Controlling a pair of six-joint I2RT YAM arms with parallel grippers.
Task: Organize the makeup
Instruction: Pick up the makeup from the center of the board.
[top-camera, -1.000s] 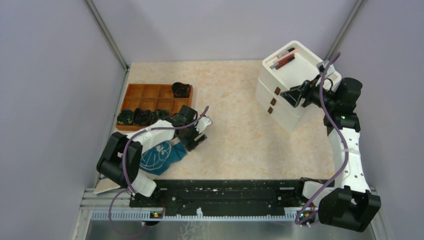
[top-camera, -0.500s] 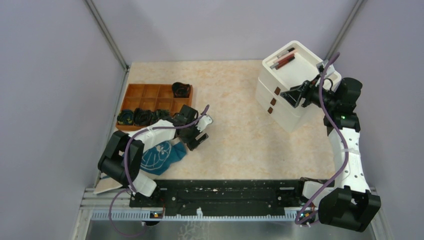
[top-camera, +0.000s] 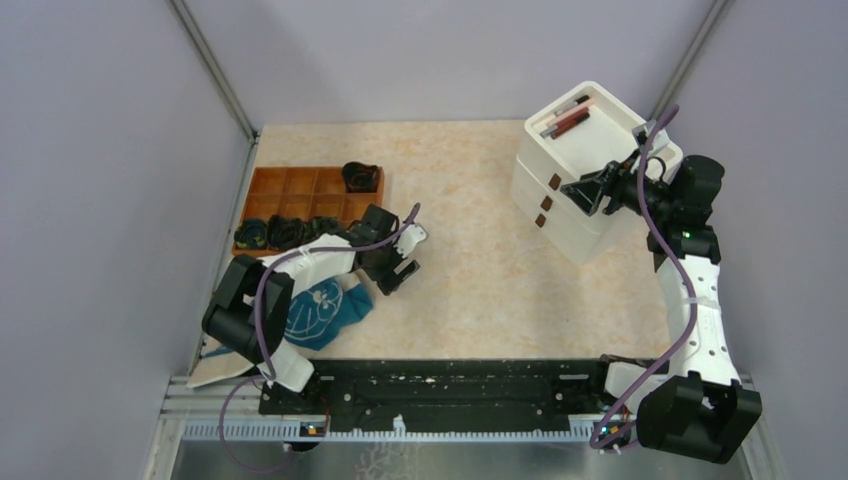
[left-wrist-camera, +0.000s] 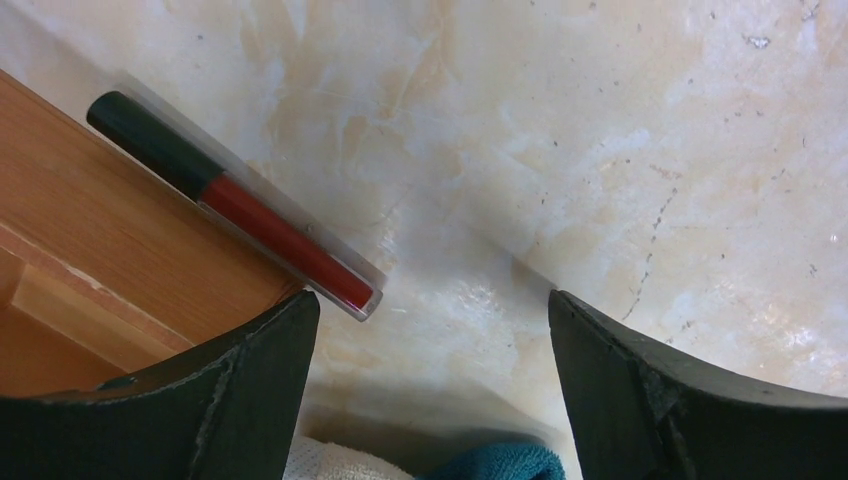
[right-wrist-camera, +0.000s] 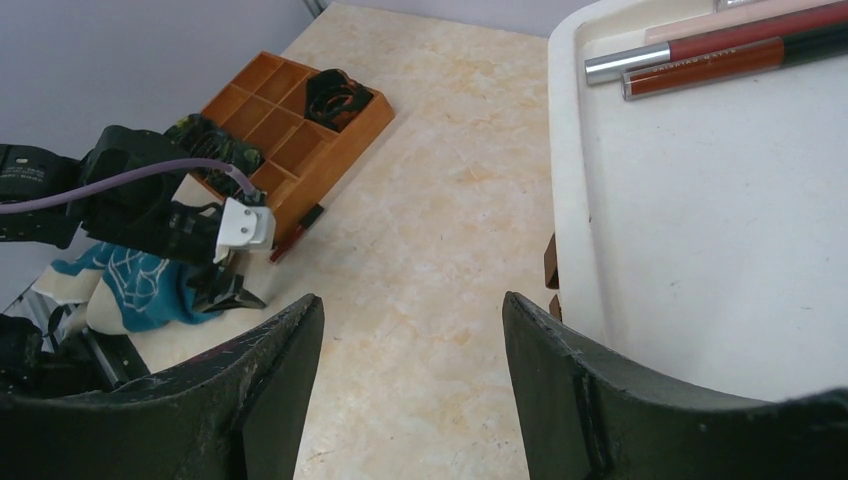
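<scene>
Left claw (left-wrist-camera: 430, 305) spread wide and empty, low over the worktop (left-wrist-camera: 620, 130) just beside the dark red lip gloss tube (left-wrist-camera: 240, 208). Lies against the wooden tray (left-wrist-camera: 80, 260) wall. Probably light, rigid, slick and prone to roll; best pinched mid-barrel, across its width.

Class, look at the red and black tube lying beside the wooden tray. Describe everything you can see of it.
The tube is slim and straight, apparently plastic, with a black cap at one end and a dark red body inside a clear casing. It is closed and lies flat on the table, seemingly against the outer wall of the wooden tray. The open left gripper hovers close by without touching it.
</scene>
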